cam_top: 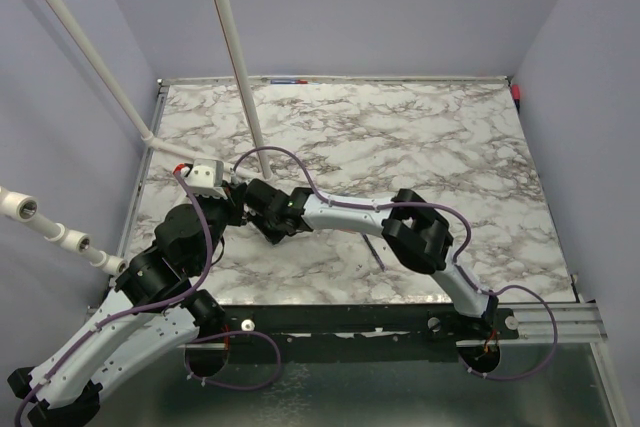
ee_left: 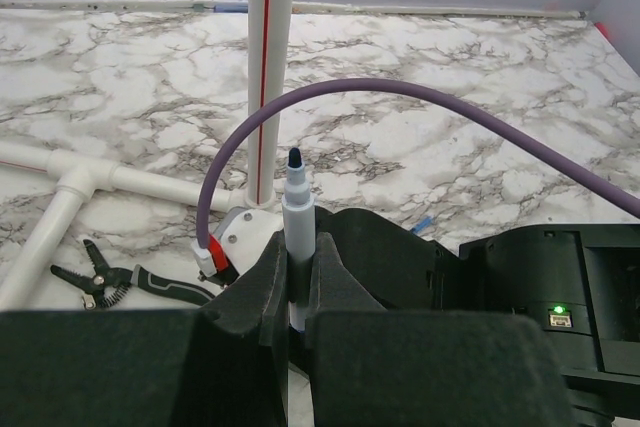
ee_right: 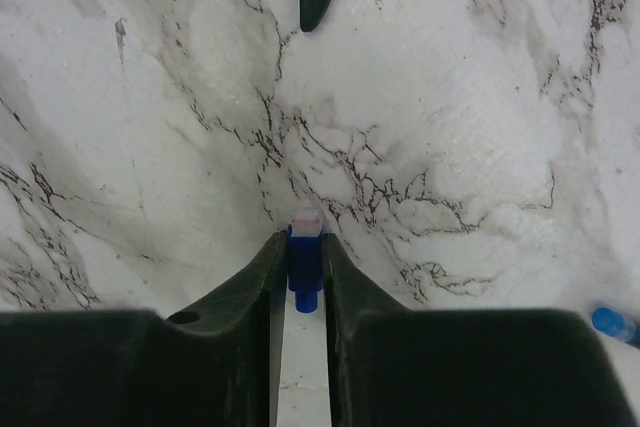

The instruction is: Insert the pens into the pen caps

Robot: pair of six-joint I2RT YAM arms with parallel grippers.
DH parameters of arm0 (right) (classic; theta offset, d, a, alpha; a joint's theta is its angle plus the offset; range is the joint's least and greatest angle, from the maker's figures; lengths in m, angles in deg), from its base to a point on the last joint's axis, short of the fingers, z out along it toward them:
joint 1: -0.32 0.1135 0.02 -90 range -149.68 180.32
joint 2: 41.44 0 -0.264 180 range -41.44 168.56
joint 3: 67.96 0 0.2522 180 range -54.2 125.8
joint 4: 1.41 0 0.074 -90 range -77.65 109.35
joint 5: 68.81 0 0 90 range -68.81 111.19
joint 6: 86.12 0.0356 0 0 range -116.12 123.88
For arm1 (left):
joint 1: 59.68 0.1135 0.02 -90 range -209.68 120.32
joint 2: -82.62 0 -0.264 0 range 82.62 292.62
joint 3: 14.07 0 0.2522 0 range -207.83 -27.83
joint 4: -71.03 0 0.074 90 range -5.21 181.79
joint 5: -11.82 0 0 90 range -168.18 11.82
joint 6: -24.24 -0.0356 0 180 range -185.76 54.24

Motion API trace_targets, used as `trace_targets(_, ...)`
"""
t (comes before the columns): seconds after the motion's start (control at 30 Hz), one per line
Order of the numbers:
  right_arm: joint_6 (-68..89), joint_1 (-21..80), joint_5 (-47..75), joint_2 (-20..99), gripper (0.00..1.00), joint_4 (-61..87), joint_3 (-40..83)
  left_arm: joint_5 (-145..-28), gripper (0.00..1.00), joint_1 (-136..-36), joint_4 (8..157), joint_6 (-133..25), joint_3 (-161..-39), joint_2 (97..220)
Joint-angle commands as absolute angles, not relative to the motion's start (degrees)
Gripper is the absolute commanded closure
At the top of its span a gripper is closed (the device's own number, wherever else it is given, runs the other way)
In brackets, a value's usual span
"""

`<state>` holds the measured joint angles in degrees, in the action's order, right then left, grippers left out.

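On the marble table (ee_left: 450, 97), black-handled pliers (ee_left: 160, 284) lie left of the upright white pipe (ee_left: 268, 67), beside a pipe tee (ee_left: 78, 183).

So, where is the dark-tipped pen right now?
In the left wrist view, the pen stands clamped in the left gripper, tip up, before the upright white pipe.

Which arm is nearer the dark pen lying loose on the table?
Right. The dark pen lies just left of the right arm's elbow, close beside it. The left arm is well off to the pen's left, much farther away.
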<state>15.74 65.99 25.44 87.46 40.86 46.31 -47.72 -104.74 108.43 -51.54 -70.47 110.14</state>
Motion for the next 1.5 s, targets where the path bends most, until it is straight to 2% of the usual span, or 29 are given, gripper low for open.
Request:
trace_targets(0.0, 14.8, 66.8, 28.2, 90.2, 0.84, 43.9, 47.3, -49.1, 1.00, -104.5, 107.9, -52.3, -70.0, 109.7)
trace_targets(0.1, 14.7, 66.9, 28.3, 90.1, 0.97, 43.8, 47.0, -49.3, 1.00, -104.3, 107.9, -52.4, -70.1, 109.5)
trace_targets(0.13, 14.7, 66.9, 28.3, 90.0, 0.99, 43.9, 46.8, -49.3, 1.00, -104.3, 107.9, -52.4, -70.1, 109.4)
trace_targets(0.47, 17.2, 67.0, 28.2, 84.0, 0.99, 41.0, 43.1, -50.5, 1.00, -104.2, 107.9, -52.4, -70.1, 110.1)
trace_targets(0.9, 19.6, 66.9, 32.6, 65.2, 0.99, 37.4, 29.2, -52.6, 1.00, -104.1, 107.9, -52.1, -70.4, 110.8)
trace_targets(1.27, 21.8, 66.9, 38.8, 47.7, 0.99, 36.8, 16.5, -62.7, 1.00, -104.1, 106.9, -50.8, -74.5, 118.4)
trace_targets(1.47, 22.8, 66.9, 41.2, 37.2, 0.99, 36.0, 11.3, -77.0, 1.00, -104.1, 104.9, -50.1, -77.0, 124.5)
